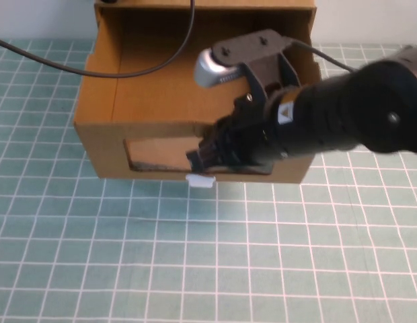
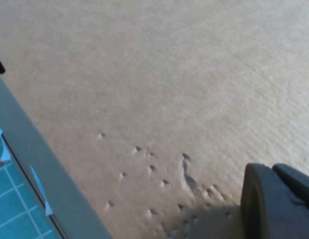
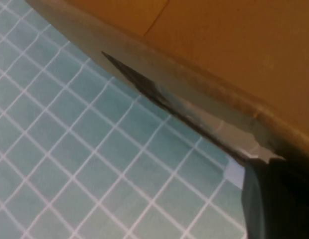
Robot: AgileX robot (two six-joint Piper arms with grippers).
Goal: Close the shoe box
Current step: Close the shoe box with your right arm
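Observation:
The shoe box [image 1: 195, 81] is brown cardboard and stands at the back middle of the table in the high view. Its drawer is pulled out toward me and open on top. The front panel has a clear window [image 1: 161, 155] with a small white pull tab [image 1: 200, 180] just beneath it. My right gripper [image 1: 207, 156] is against the front panel at the window's right part, just above the tab. In the right wrist view the panel's lower edge [image 3: 194, 94] and the tab [image 3: 234, 174] show. My left gripper [image 2: 276, 204] is out of the high view and sits close against a dimpled cardboard surface [image 2: 169, 99].
A teal grid mat [image 1: 195, 269] covers the table in front of the box. A black cable [image 1: 94, 70] crosses the open drawer from the left. The right arm [image 1: 356, 108] reaches in from the right above the box's right side.

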